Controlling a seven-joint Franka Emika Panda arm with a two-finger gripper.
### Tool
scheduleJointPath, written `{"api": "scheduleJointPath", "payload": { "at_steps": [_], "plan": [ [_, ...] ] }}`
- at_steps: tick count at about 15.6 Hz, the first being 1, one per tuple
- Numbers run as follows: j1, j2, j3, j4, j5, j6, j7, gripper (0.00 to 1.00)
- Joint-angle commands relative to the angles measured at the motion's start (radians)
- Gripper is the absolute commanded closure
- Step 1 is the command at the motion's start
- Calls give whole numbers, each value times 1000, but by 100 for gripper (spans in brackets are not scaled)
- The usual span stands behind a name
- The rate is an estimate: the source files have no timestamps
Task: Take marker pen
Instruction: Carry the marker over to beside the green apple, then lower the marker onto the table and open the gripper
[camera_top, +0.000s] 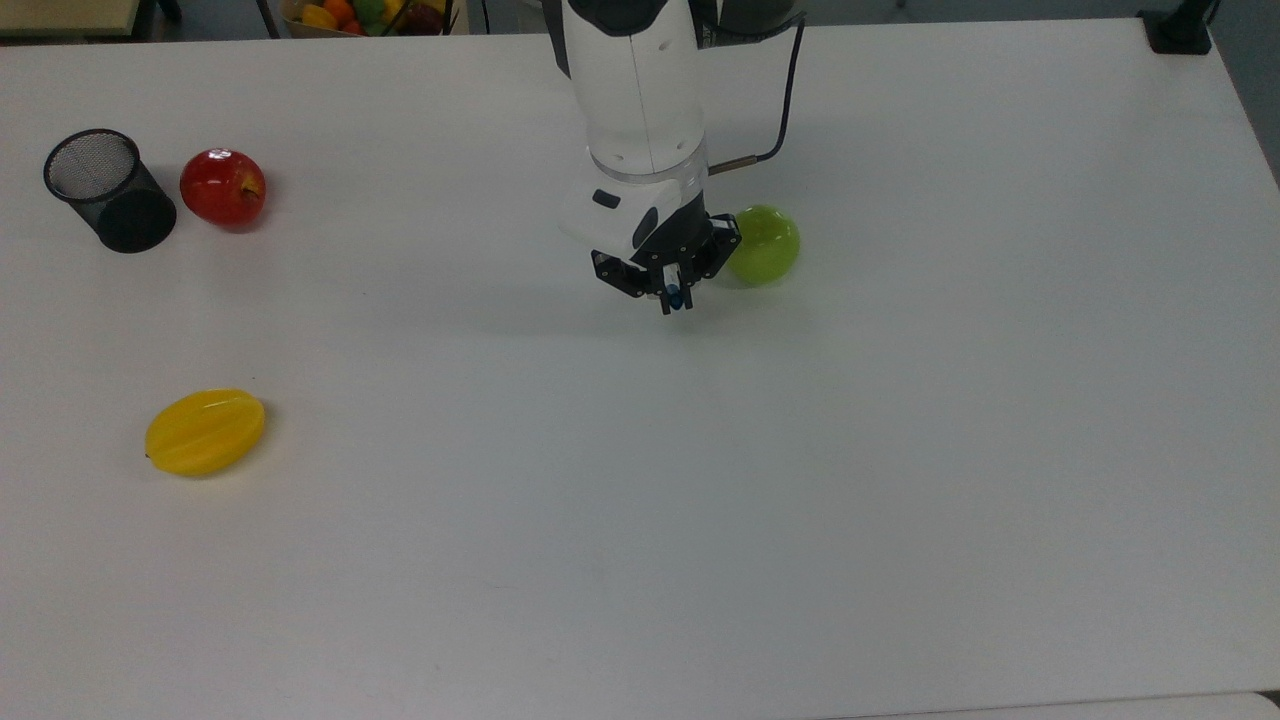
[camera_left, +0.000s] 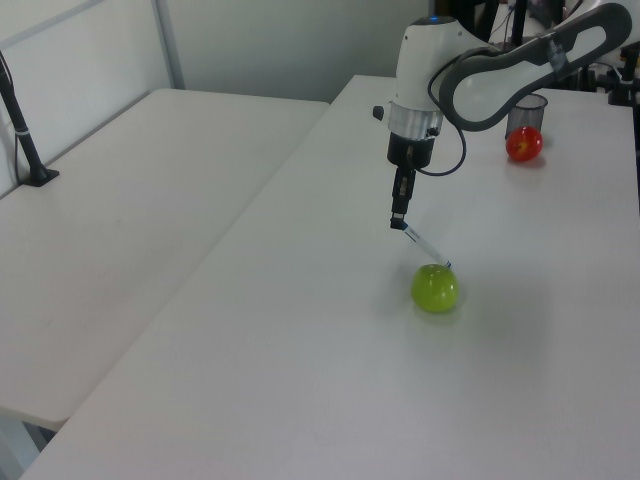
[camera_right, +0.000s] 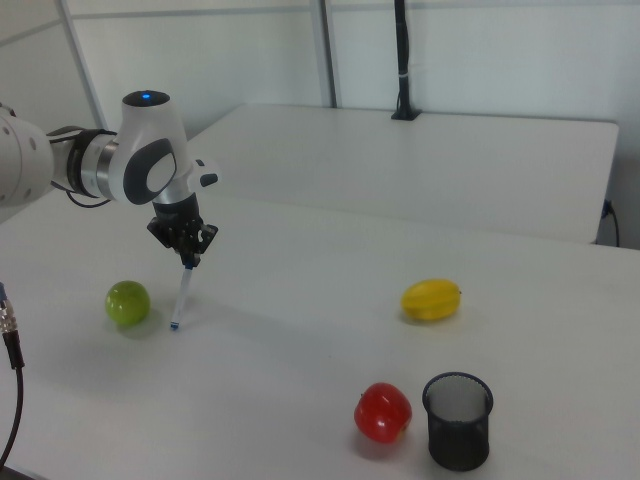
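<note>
My gripper is shut on the marker pen, a slim white pen held by its blue-capped top end. Below the fingers the pen hangs tilted, and in the left view its lower tip ends close to the top of a green apple. In the top view the gripper sits just left of that green apple. The right view has the gripper to the right of and above the apple, with the pen's tip close to the table; I cannot tell whether it touches.
A black mesh cup and a red apple stand at the top view's far left. Nearer the front left lies a yellow fruit. The white table is bare at the top view's right and front. A cable trails behind the arm.
</note>
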Motion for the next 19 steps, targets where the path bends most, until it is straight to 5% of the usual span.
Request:
{"api": "scheduleJointPath", "payload": {
  "at_steps": [1,5,12,19],
  "plan": [
    [26,33,-3,-11,-29,88,2,97],
    [27,49,-3,-13,-52,113,-4,78],
    [17,38,-3,-11,-52,106,-13,0],
    [-24,-117,-16,-10,-40,-92,2,0]
  ]
}}
